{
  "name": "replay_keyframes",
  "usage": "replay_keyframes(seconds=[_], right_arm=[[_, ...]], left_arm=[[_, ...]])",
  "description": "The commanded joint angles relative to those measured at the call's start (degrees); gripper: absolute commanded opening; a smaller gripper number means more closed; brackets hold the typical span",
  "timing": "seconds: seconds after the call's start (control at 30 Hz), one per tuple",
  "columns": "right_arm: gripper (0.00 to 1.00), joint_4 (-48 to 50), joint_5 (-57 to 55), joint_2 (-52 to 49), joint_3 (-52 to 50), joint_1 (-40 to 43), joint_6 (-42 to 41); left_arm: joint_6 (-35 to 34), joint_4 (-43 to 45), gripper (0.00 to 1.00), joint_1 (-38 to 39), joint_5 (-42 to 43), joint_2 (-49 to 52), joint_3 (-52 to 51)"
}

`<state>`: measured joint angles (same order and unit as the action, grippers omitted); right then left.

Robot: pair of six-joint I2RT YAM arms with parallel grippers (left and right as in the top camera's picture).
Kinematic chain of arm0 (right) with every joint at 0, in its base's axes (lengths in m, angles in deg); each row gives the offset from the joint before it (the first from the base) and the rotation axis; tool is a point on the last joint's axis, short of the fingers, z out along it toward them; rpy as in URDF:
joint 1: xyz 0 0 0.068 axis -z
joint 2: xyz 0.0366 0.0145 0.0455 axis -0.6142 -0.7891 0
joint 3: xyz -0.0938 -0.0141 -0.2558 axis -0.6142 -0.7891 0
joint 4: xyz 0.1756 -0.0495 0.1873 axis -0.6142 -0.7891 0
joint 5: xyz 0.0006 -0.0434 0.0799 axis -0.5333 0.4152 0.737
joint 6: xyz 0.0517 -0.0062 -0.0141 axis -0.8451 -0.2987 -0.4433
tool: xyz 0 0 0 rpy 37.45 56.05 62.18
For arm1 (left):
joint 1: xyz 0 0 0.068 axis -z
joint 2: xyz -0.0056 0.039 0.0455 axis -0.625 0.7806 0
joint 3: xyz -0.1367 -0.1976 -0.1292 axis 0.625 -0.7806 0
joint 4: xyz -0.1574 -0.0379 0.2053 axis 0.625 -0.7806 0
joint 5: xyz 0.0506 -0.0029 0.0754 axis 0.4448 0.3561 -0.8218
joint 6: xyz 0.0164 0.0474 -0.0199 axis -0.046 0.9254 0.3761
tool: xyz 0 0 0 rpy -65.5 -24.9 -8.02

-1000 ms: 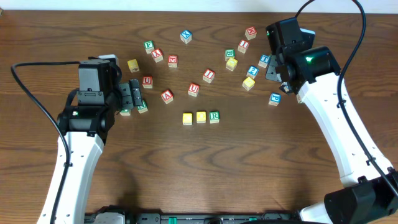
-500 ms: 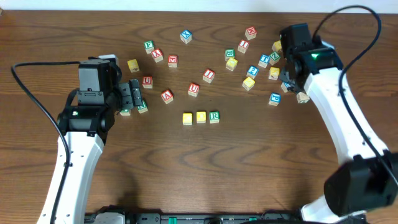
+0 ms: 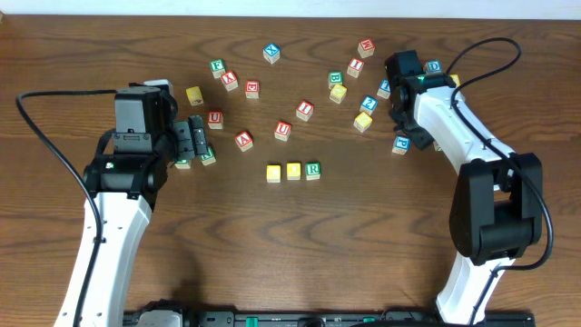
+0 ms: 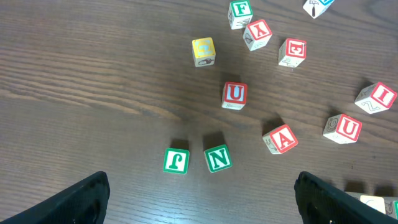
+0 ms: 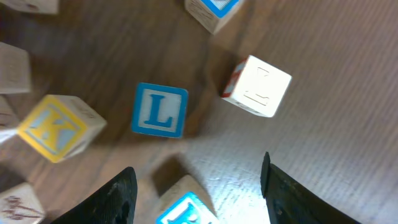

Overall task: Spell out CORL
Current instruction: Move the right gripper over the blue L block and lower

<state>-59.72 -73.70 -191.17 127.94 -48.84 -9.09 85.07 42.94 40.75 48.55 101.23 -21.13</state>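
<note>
Wood table (image 3: 363,254): your right gripper (image 5: 196,177) jaws parted, empty; blue L cube (image 5: 160,110) just ahead of it, untouched. Your left gripper (image 4: 202,183) wide open, empty. Yellow-yellow-R row (image 3: 293,170) between both grippers.

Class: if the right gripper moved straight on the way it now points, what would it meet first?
Probably the blue-lettered cube seen low between the jaws of the right gripper, not the L cube beyond it; depth is unclear.

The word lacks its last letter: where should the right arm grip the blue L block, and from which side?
Likely from above, right end effector pinching opposite side faces: the L block sits flat, letter up, neighbours close around.
</note>
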Motion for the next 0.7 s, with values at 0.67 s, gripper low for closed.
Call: replay_keyframes(seconds=[0.67], right_arm=[[0.55,6.4,6.0,0.0,0.1,5.7,-2.7]], left_arm=[[0.2,0.0,0.93,-0.2,-0.5,0.3,0.0]])
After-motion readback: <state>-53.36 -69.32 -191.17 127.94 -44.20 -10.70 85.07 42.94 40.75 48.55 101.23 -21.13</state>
